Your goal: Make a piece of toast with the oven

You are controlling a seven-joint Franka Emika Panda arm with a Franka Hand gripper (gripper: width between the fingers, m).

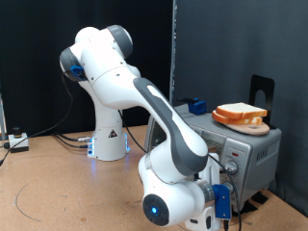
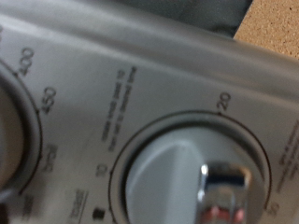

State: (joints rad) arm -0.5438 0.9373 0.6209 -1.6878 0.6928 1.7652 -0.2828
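Note:
The silver oven [image 1: 252,152] stands at the exterior view's right. Two slices of toast [image 1: 240,113] lie on a round wooden plate [image 1: 243,124] on top of the oven. My gripper [image 1: 228,173] is pressed up close to the oven's front knob panel, and its fingers are hidden by the hand. The wrist view is filled by that panel: a large round timer knob [image 2: 177,177] with a shiny grip [image 2: 227,187] and marks 10 and 20, and part of a temperature knob [image 2: 7,121] marked 400 and 450. No fingers show there.
The arm's white base [image 1: 109,135] stands at the back on the wooden table [image 1: 58,192], with cables [image 1: 67,141] beside it. A black curtain [image 1: 241,48] hangs behind the oven. A small blue object [image 1: 197,105] sits on top of the oven.

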